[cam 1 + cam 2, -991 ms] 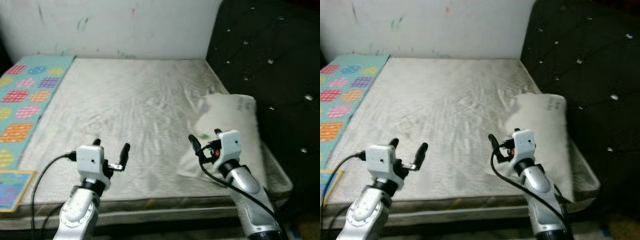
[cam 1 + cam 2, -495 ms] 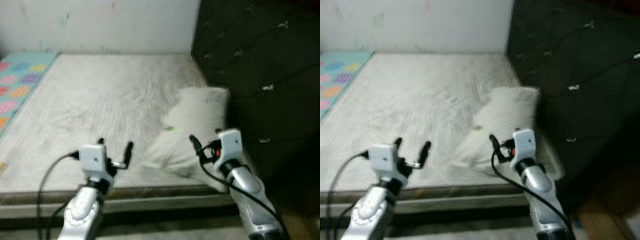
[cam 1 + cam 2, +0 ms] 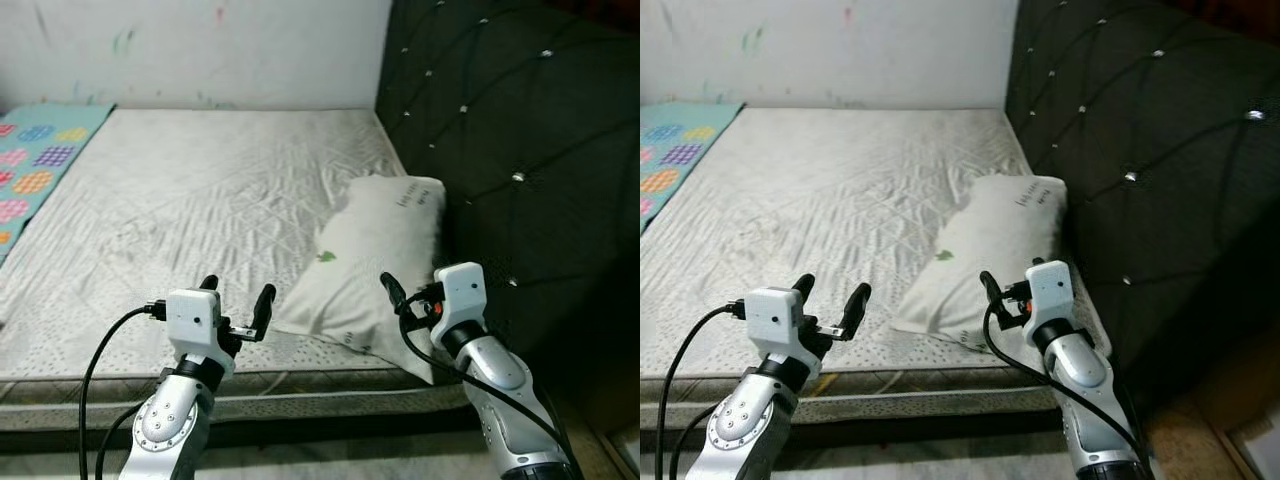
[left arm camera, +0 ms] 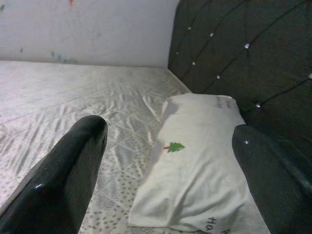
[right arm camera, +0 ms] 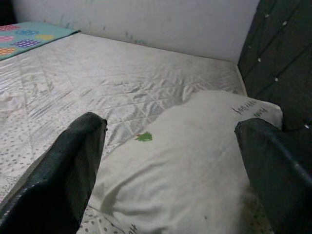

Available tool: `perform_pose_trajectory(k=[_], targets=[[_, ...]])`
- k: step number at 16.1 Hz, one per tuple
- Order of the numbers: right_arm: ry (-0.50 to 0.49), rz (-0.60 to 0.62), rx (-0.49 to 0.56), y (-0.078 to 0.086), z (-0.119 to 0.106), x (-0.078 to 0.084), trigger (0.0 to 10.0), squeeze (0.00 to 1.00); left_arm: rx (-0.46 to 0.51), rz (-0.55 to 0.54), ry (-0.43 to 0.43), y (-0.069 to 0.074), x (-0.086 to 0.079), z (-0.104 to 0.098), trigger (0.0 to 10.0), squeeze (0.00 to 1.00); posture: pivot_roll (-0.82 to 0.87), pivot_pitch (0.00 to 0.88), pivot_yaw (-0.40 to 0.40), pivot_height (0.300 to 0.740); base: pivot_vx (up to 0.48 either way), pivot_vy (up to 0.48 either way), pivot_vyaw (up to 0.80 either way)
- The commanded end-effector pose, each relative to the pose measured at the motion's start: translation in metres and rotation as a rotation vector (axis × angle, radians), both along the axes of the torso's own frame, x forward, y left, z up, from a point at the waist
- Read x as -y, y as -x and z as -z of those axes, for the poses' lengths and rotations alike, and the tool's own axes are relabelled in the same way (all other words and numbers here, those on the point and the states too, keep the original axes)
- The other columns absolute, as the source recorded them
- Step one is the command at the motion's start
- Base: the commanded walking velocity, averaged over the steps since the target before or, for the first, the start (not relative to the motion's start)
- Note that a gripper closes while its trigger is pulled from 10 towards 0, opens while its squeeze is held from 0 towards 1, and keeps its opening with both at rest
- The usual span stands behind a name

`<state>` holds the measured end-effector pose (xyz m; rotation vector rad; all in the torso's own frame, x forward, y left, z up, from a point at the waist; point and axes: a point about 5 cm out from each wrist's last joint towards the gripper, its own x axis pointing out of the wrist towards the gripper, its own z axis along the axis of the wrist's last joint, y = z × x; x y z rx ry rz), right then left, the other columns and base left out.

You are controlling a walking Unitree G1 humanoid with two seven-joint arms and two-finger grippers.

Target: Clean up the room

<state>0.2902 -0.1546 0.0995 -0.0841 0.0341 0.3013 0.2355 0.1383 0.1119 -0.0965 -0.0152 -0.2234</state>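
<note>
Standing at the side of the mattress (image 3: 200,190), both arms raised in front of me. Left gripper (image 3: 237,300) sits at about 7 o'clock in the head view, over the mattress's near edge, fingers spread apart, holding nothing. Right gripper (image 3: 412,288) sits at about 5 o'clock, fingers also spread, nothing between them; it hovers over the near end of the pillow (image 3: 375,255), not touching as far as I can tell.

Pillow is white, with a small green tree mark (image 3: 327,257) and some print near its far end. It lies on the mattress at roughly 3 o'clock from centre, long axis running away from me, its right side against the black tufted headboard (image 3: 510,150). Near corner reaches the mattress's front edge.

Left wrist view: pillow (image 4: 200,165) between my two fingertips (image 4: 73,165), headboard behind it. Right wrist view: pillow (image 5: 190,165) directly ahead and close.

Mattress is bare, quilted, wrinkled in the middle. Mat (image 3: 40,170) with coloured circles runs along its left side at 10 o'clock. Wall (image 3: 200,50) at 12 o'clock has a few paint marks.
</note>
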Motion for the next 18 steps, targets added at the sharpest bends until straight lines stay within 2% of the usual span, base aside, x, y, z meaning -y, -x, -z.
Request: perform_pose_trajectory(k=[1,18], targets=[[0.005,0.000,0.017,-0.0007,-0.0032,0.0007,10.0,0.00,0.017,0.008,0.002,0.0009,-0.0001,-0.0037,10.0,0.00,-0.12,0.000,-0.023,0.740,0.247,0.000,0.42],[0.005,-0.005,0.018,-0.0008,-0.0011,0.0001,10.0,0.00,0.012,0.024,-0.006,0.0026,0.0009,-0.0017,10.0,0.00,-0.12,0.000,-0.021,0.740,0.389,0.000,0.03]])
